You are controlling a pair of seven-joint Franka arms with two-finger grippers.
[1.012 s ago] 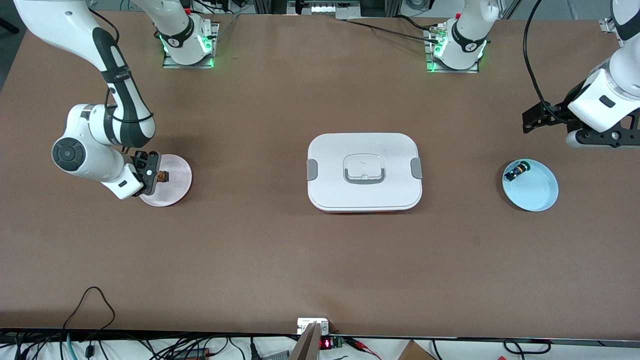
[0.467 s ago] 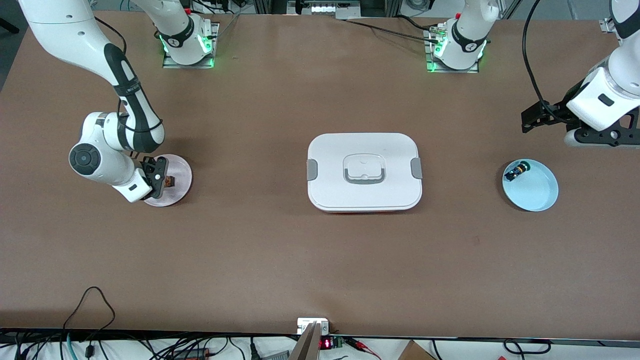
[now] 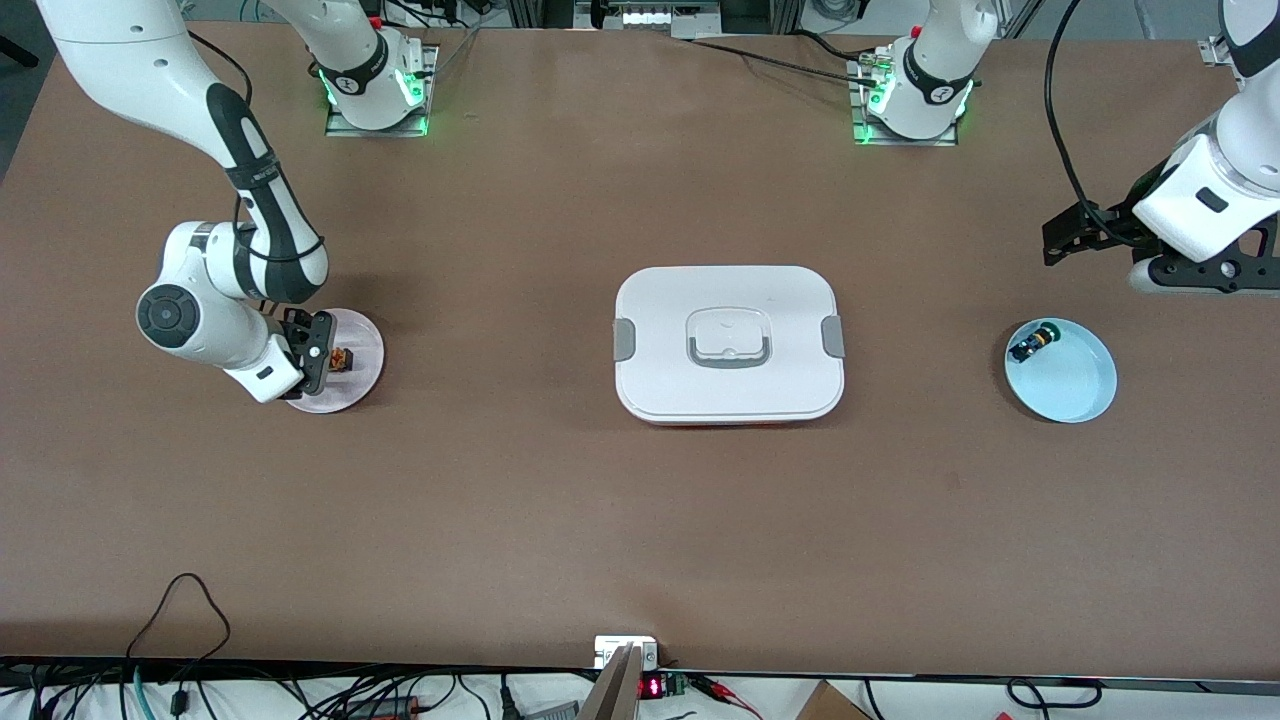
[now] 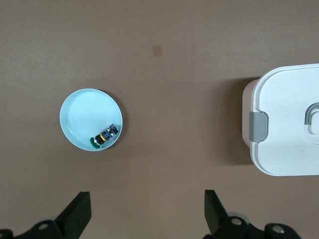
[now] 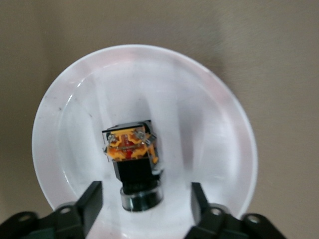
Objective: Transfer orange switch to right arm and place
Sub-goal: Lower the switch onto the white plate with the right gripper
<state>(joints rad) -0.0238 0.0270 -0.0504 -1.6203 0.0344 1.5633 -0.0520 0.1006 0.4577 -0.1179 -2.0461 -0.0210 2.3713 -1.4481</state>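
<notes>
Orange switch (image 5: 132, 152): lay on pink plate (image 3: 366, 345), near its middle, toward right arm's end.
Right gripper (image 5: 144, 201): low over plate, fingers parted either side of switch, apparently not touching.
Left gripper (image 4: 147, 211): waited wide apart, above bare table near blue dish (image 3: 1075, 390).
White container (image 3: 728, 343): mid-table, well apart from both.

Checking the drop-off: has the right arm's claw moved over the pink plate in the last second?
Yes. The right claw lowered over the round pink plate, and has opened around the small orange switch.
</notes>
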